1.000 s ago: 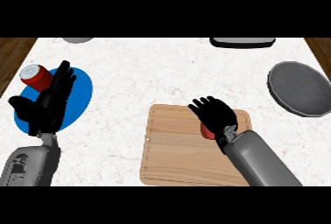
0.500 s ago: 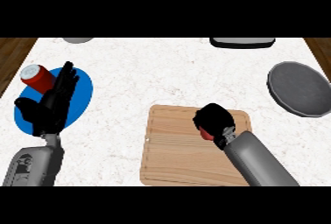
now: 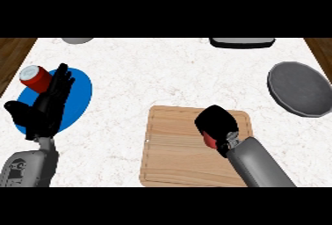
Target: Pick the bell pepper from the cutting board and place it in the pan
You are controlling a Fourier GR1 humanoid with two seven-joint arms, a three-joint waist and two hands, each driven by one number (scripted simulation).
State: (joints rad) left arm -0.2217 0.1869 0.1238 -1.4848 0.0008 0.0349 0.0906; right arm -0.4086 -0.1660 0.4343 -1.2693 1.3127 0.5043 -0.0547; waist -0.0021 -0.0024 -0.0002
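The right hand [image 3: 217,124] has its fingers clenched round the bell pepper [image 3: 209,140] on the cutting board [image 3: 172,154]. The pepper seems light, smooth and slippery, so it is best held at its broad middle. The left hand [image 3: 48,105] is released.

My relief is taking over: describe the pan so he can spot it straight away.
On the white counter, look to the right edge, beyond the wooden cutting board. The pan is the round, dark grey thing lying there. The only other big round thing is a bright blue plate at the left, and the black item at the far edge is oblong.
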